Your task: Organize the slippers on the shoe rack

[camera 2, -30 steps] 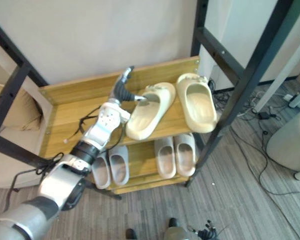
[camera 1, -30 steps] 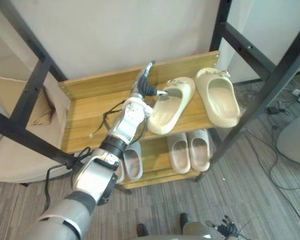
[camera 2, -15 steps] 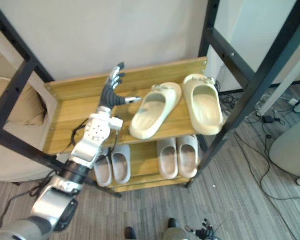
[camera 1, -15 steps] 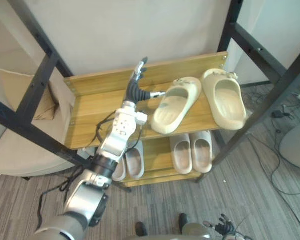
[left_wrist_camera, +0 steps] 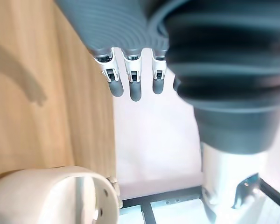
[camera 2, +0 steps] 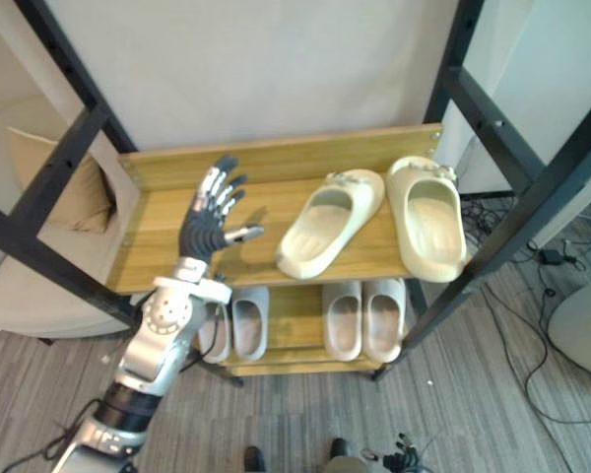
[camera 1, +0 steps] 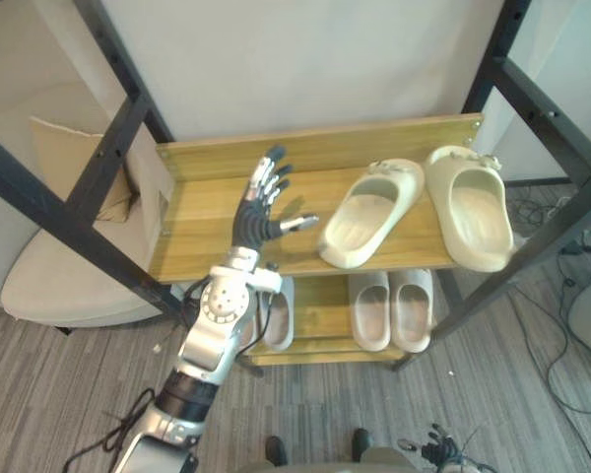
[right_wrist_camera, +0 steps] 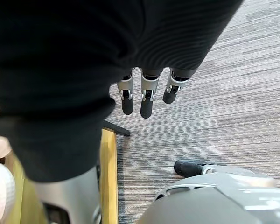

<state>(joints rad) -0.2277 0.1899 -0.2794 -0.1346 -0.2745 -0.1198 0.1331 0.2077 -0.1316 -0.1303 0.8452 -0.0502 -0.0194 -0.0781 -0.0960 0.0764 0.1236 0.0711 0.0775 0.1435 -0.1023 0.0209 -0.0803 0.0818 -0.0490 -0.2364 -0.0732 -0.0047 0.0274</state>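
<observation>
Above the shelf [camera 1: 202, 232], the left hand [camera 1: 257, 221] hovers, fingers spread — swing the skewed slipper [camera 1: 367, 215] heel-first toward its mate [camera 1: 469, 209].

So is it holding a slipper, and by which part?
Nothing is held: the left hand is open, apart from the nearest slipper, and the right hand hangs open.

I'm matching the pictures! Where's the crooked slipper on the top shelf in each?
Left eye view: crooked slipper, right of middle, top shelf.
Right eye view: near the middle.
Left wrist view: probably the cream shape beside the wood.
Right wrist view: floor, rack edge.
Shared landmark: wooden rack.
</observation>
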